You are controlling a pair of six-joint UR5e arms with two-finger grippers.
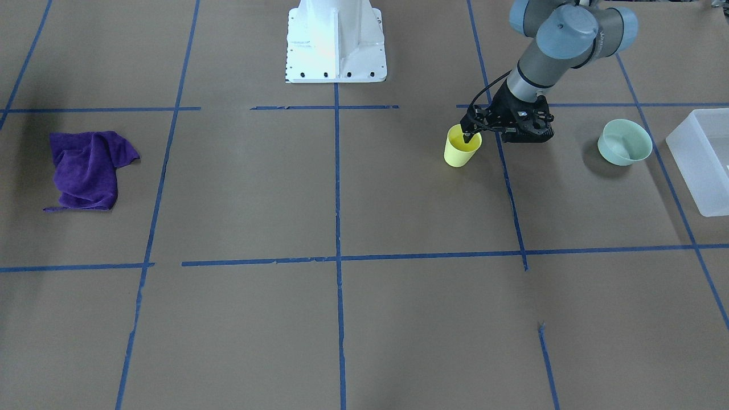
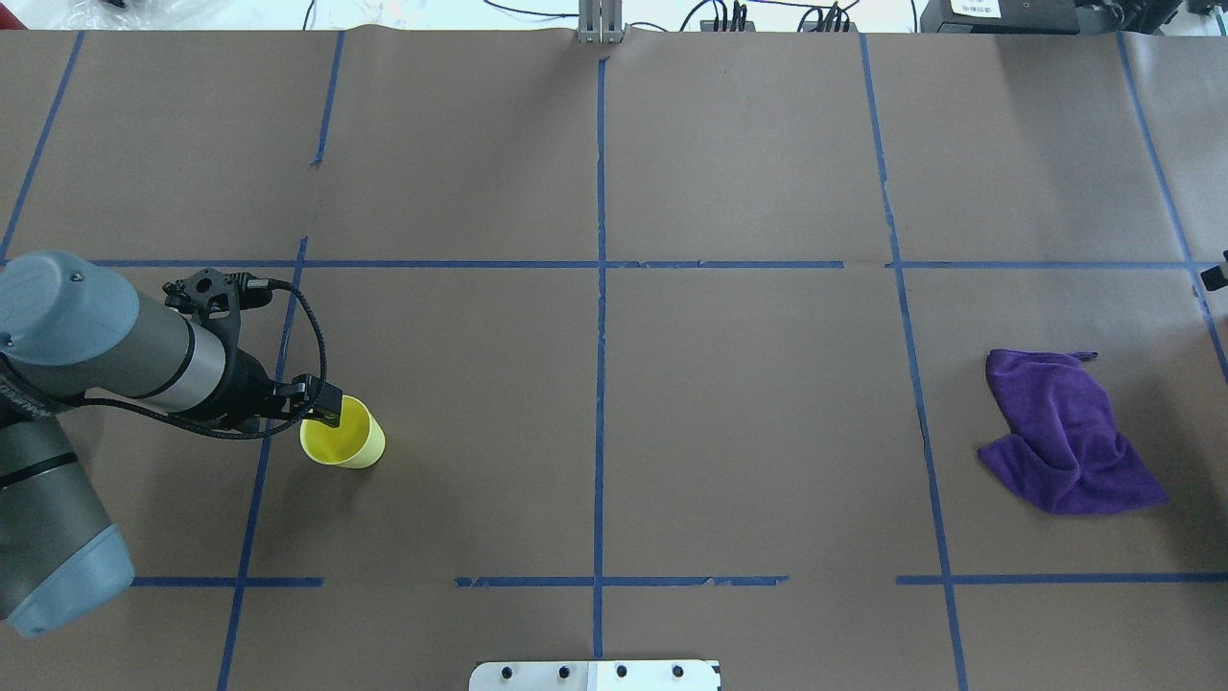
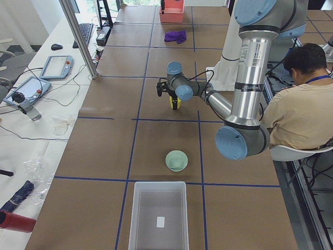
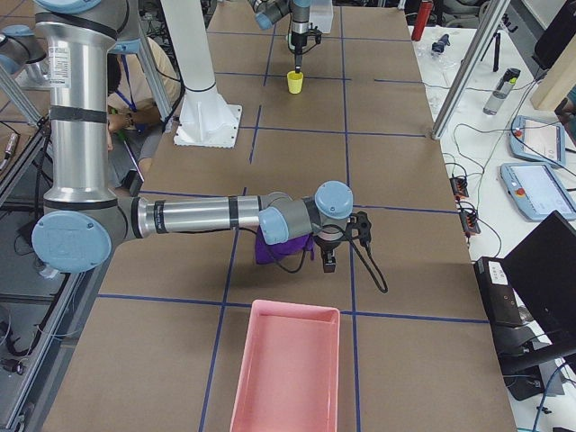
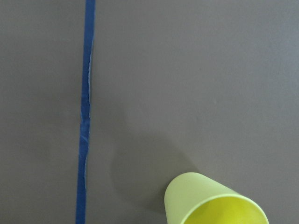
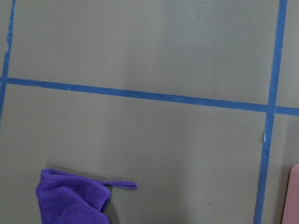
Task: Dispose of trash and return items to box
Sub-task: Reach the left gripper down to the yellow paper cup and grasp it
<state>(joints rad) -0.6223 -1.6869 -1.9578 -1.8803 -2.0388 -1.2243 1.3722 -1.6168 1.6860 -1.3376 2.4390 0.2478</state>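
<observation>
As the brown-paper table [image 1: 342, 319] fills every view, it goes down first: blue tape [image 1: 339, 188] divides it into rectangles.

Left arm [image 1: 569, 40]: reaches out and down over the robot's left half of the table.

Right arm [image 4: 189, 214]: stretched low along the table toward the robot's right end, wrist beside the cloth.

Box [image 1: 692, 165]: translucent tub, flat on the table at the far end on the robot's left, well apart from the cup.

Pink tray [image 4: 288, 369]: at the opposite end of the table, near the right wrist.

Purple cloth [image 1: 88, 168]: crumpled heap on the robot's right half. In the right side view the right arm's wrist partly covers it.

Bowl [image 1: 625, 142]: pale mint, upright, mouth up, between cup and box, nearer the box and not touching it.

Cup [image 1: 460, 149]: yellow, upright, mouth up, just beside a tape line. The left wrist camera catches it at the lower right corner of its picture.

Left fingers [image 1: 467, 136]: at the cup's rim, one black tip dipping inside the mouth. The other tip is hidden, so I cannot tell whether they pinch the wall or stand spread.

Right fingers [image 4: 328, 263]: pointing down beside the cloth. Too small and seen from the side only, so I cannot tell spread from pressed together.
</observation>
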